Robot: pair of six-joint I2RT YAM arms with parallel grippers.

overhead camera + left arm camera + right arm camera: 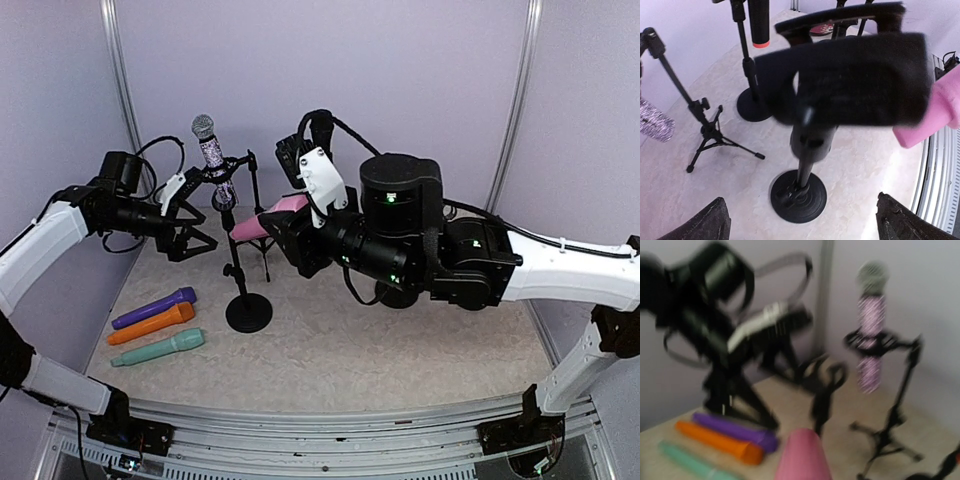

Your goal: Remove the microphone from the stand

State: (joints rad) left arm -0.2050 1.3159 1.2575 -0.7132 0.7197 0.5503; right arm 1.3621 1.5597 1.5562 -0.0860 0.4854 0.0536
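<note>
A pink microphone [252, 224] is held in my right gripper [280, 228], just right of the top of a black stand with a round base [248, 312]. In the blurred right wrist view the pink microphone [802, 457] pokes up from the bottom edge, apart from the stand's empty ring clip [827, 376]; my own fingers do not show there. My left gripper [188, 238] is open and empty just left of the stand post. In the left wrist view it [800, 225] straddles the round base [798, 196], with the pink microphone [940, 107] at the right edge.
A sparkly purple microphone [212, 158] sits on a tripod stand [705, 132] at the back left. Purple [153, 308], orange [150, 324] and teal [158, 347] microphones lie on the table at left. Another stand holds a black microphone [759, 22]. Curtain walls close behind.
</note>
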